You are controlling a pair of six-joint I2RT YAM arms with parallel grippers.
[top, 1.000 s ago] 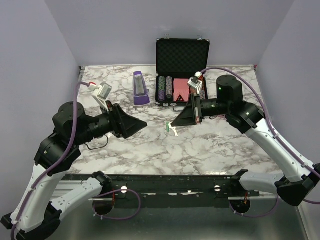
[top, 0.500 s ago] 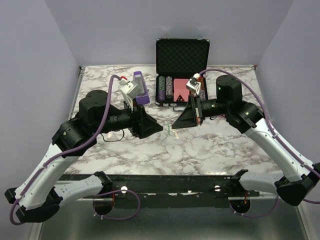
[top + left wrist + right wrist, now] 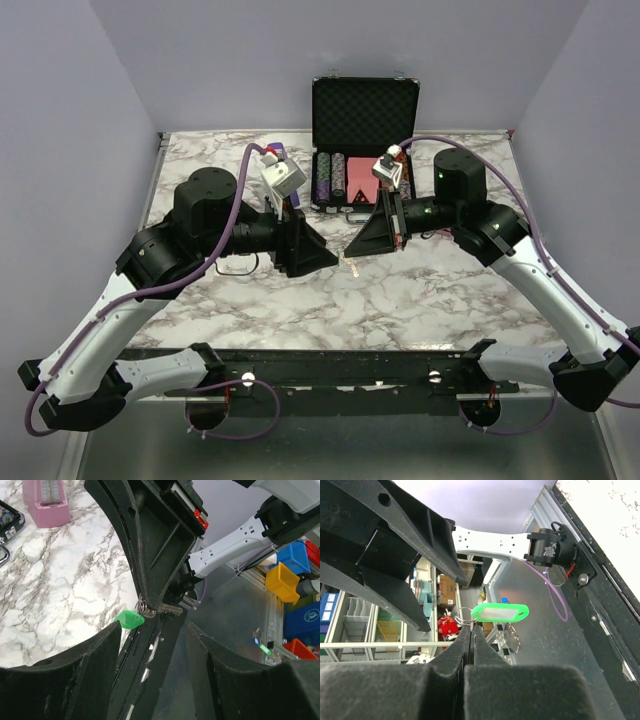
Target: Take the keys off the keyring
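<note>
**Top external view**
- Marble table, white with grey veins.
- Poker-chip case: black, lid upright, at the far edge; rows of chips in its tray.
- Purple metronome-shaped object: left of the case, mostly hidden behind the left wrist camera.
- Left gripper and right gripper: tip to tip above the table's middle, in front of the case.
- Keyring: only a small pale speck at the right gripper's tip, too small to make out.

**Left wrist view**
- Left gripper: own fingers wide apart at the bottom edge, holding nothing.
- Right gripper: comes down from above, fingers pressed together on the keyring's metal ring.
- Keyring: held in the air off the table. Its green oval tag sticks out to the left of the right gripper's tip.
- Key: small, silver-grey, sticking out to the right of the same tip.
- Metronome-shaped object: reads pink here, upper left on the marble.

**Right wrist view**
- Right gripper: own fingers together, no gap, pinched at the ring.
- Keyring: the tag lies level just beyond the tips, and the ring loops out to the left.
- Left gripper: two black fingers spread, near the ring but not touching it.
</note>
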